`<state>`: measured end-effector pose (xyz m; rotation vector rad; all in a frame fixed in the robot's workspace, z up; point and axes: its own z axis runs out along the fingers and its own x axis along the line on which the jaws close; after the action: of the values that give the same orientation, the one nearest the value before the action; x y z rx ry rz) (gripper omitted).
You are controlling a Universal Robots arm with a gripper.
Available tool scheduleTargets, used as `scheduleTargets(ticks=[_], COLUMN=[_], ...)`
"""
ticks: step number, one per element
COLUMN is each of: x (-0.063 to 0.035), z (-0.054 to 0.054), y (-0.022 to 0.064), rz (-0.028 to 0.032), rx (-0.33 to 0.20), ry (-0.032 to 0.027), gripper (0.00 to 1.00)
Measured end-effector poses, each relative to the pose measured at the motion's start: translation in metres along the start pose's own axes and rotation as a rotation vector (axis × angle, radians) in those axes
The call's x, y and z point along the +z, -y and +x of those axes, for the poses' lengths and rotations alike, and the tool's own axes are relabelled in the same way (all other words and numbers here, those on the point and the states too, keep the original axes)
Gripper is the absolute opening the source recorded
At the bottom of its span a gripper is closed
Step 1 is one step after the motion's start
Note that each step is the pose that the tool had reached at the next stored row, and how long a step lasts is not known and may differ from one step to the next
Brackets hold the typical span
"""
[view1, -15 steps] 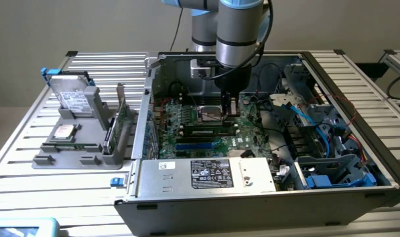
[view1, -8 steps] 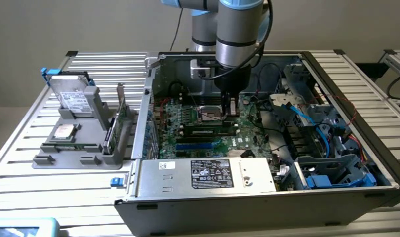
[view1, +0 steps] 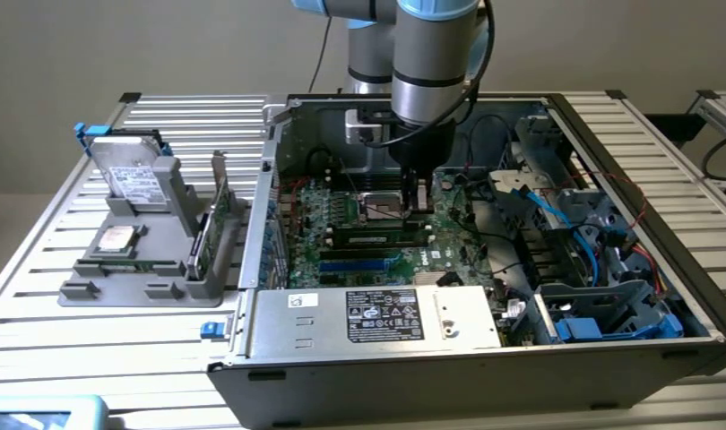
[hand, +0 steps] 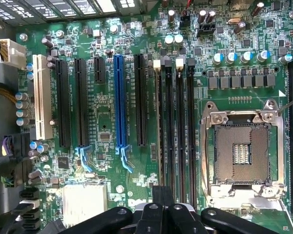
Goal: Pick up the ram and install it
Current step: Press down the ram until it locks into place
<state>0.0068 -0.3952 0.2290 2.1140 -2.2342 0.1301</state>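
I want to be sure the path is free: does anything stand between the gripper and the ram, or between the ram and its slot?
Nothing visible does. The ram appears to stand already in a memory slot beside the CPU socket, and the shut gripper hangs close over one end of it.

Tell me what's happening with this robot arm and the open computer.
The arm reaches down into the open computer case, its tool shut just above the motherboard near the empty CPU socket. A ram stick sits in a slot on the board. On the exterior view's left, a grey holder carries a hard drive.
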Motion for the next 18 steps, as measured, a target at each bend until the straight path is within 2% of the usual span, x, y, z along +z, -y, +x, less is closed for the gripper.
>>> scheduleTargets(ticks=[10, 18], x=[0.0017, 0.0031], z=[-0.0002, -0.0003], y=[0.0, -0.0004], rz=[-0.0002, -0.0002], rx=[0.0, 0.0], ry=[0.003, 0.0031], gripper=[0.11, 0.11])
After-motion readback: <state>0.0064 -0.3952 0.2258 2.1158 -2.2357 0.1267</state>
